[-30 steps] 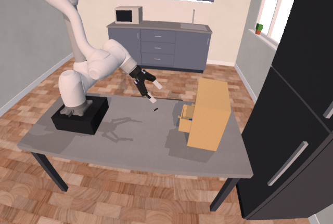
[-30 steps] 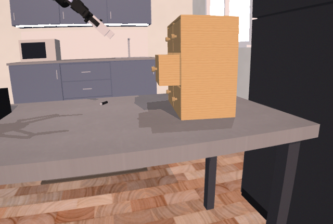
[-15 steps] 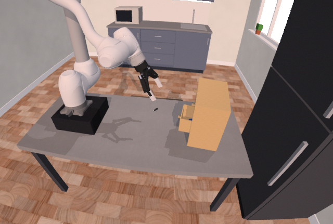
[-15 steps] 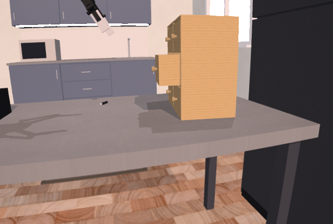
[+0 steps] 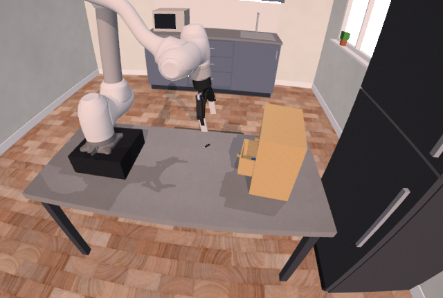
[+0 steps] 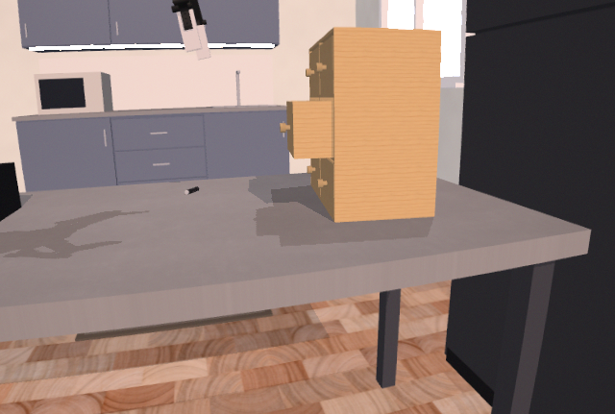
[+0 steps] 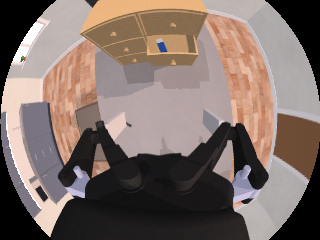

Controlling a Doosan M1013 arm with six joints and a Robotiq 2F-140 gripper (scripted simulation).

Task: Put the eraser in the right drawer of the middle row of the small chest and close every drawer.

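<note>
The small wooden chest (image 5: pixel 279 151) stands on the right part of the grey table, drawers facing left. Its right drawer of the middle row (image 5: pixel 247 159) is pulled partly out; the other drawers are in. A small blue block, seemingly the eraser (image 5: pixel 253 159), lies inside that open drawer and also shows in the wrist view (image 7: pixel 160 46). My gripper (image 5: pixel 208 119) is open and empty. It hangs high above the table's far side, left of the chest, fingers pointing down (image 6: pixel 196 44). In the wrist view the spread fingers frame the table below the chest (image 7: pixel 143 27).
A small black cylinder with a white end (image 5: pixel 206 145) lies on the table below the gripper, also in the side view (image 6: pixel 191 191). The arm's black base block (image 5: pixel 107 153) sits at the table's left. A black fridge (image 5: pixel 393 137) stands close beyond the table's right edge.
</note>
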